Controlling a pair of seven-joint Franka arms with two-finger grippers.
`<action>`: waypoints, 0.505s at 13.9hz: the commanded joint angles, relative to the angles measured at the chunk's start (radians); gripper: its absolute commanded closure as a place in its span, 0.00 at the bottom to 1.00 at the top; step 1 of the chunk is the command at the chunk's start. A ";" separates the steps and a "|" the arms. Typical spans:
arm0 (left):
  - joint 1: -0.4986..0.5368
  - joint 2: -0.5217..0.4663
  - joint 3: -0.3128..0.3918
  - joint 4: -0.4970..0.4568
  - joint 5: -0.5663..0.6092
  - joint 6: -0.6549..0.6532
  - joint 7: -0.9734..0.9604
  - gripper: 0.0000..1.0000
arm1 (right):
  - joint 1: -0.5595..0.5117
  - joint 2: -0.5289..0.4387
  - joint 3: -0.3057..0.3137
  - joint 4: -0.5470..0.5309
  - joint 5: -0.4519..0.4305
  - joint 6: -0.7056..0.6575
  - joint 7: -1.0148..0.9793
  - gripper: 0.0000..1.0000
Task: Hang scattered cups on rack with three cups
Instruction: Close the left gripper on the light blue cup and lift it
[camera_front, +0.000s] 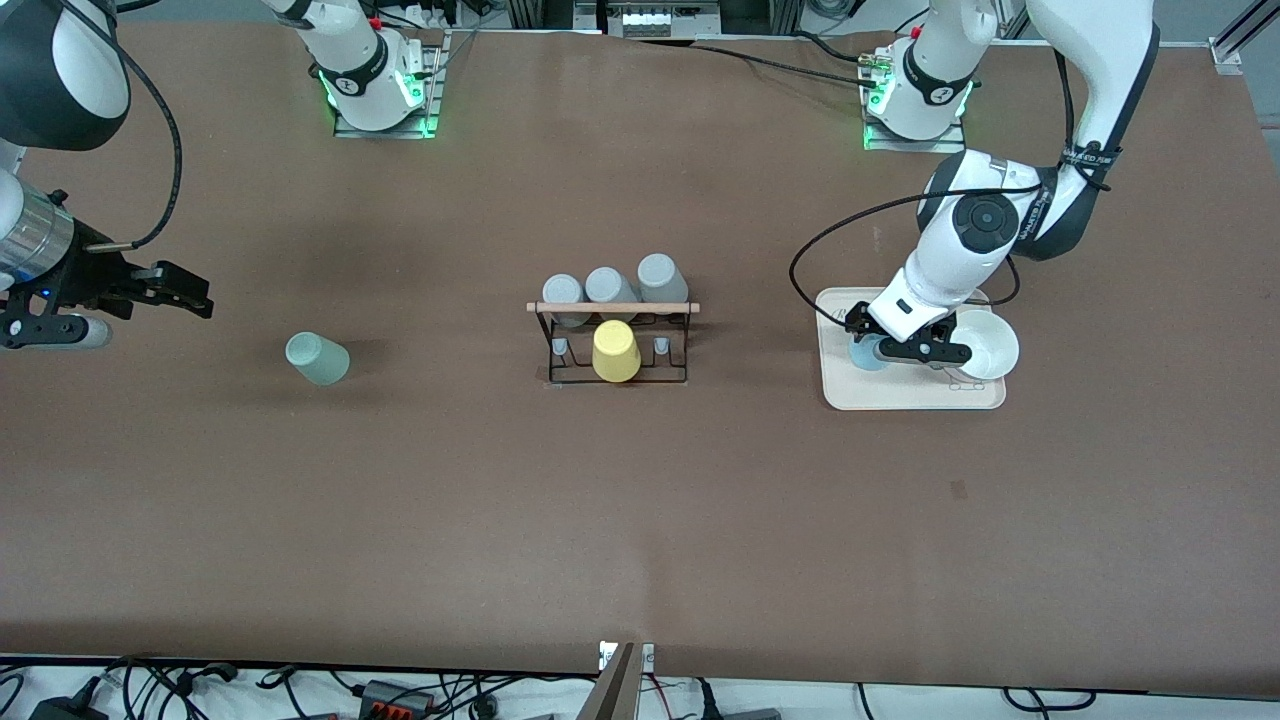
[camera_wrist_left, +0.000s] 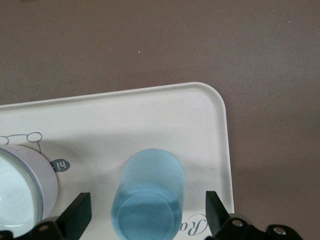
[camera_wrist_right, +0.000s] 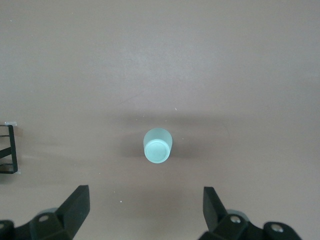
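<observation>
Blue cup (camera_wrist_left: 148, 192) on my tray (camera_front: 915, 398) sits between the left gripper's (camera_front: 908, 345) spread fingers; right gripper (camera_front: 185, 292), fingers apart, hangs at the mint cup's (camera_front: 317, 358) 10 o'clock.

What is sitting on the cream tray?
On the cream tray stands a light blue cup upside down between the open fingers of the left gripper, beside a white bowl. The arm covers part of the tray, so anything under it is hidden.

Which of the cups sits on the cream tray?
The light blue cup, upside down on the tray between the left pincer's open fingers. The mint-green cup stands on bare table; the yellow and grey ones are on the rack.
</observation>
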 joint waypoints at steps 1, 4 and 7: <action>0.011 0.008 -0.006 -0.029 0.029 0.034 -0.010 0.00 | 0.003 0.003 0.000 -0.003 -0.014 0.020 -0.003 0.00; 0.011 0.036 -0.006 -0.032 0.029 0.032 -0.015 0.00 | 0.001 0.002 0.000 -0.011 -0.014 0.033 -0.005 0.00; 0.011 0.033 -0.006 -0.031 0.029 0.028 -0.013 0.38 | 0.007 -0.001 0.000 -0.011 -0.014 0.031 -0.003 0.00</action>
